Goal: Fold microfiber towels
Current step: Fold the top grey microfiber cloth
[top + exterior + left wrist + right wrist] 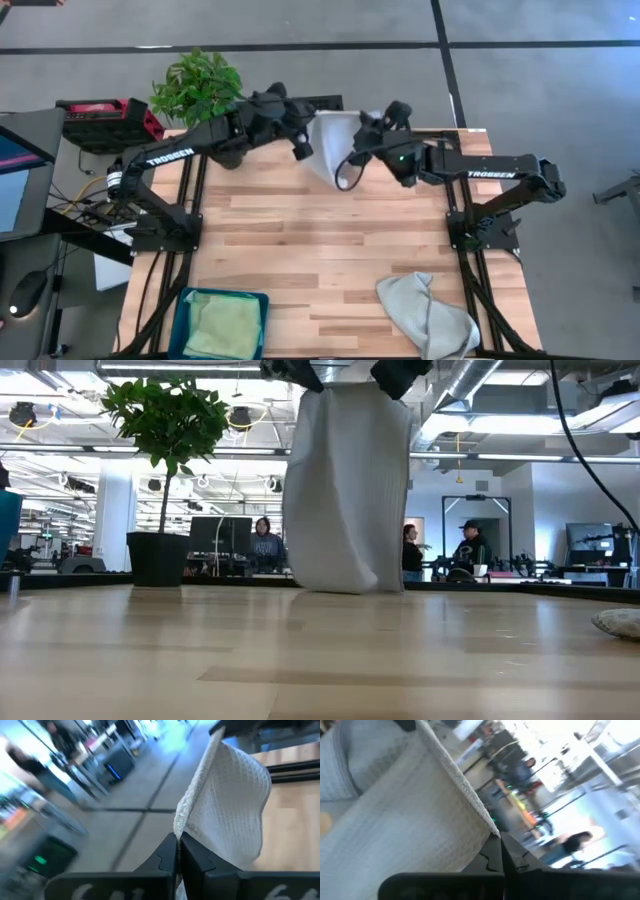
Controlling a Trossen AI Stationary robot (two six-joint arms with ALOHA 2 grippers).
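A pale grey microfiber towel (345, 490) hangs spread out over the table's far middle, held up between my two grippers. My left gripper (295, 370) is shut on its upper left corner and my right gripper (400, 372) on its upper right corner. From above, the towel (335, 140) shows between my left gripper (302, 150) and my right gripper (362, 135). Its lower edge (340, 588) hangs down near the tabletop; whether it touches I cannot tell. A second grey towel (425, 315) lies crumpled at the near right. A light green towel (225, 325) lies in the teal bin. My left gripper pinches the towel's upper edge at one corner (182, 827) between its two shut fingers, coming from the table's left side. The edge runs straight from there to the other gripper, and the cloth hangs below. My right gripper pinches the opposite upper corner (490, 831) between its shut fingers, coming nearly level from the table's right side. The top edge (455, 780) runs straight away to the left gripper, and the cloth hangs below it.
The teal bin (190, 300) stands at the near left corner. A potted plant (197, 85) and a red device (105, 115) sit beyond the far left corner. Bare wood (320, 250) fills the table's middle. People stand in the room behind.
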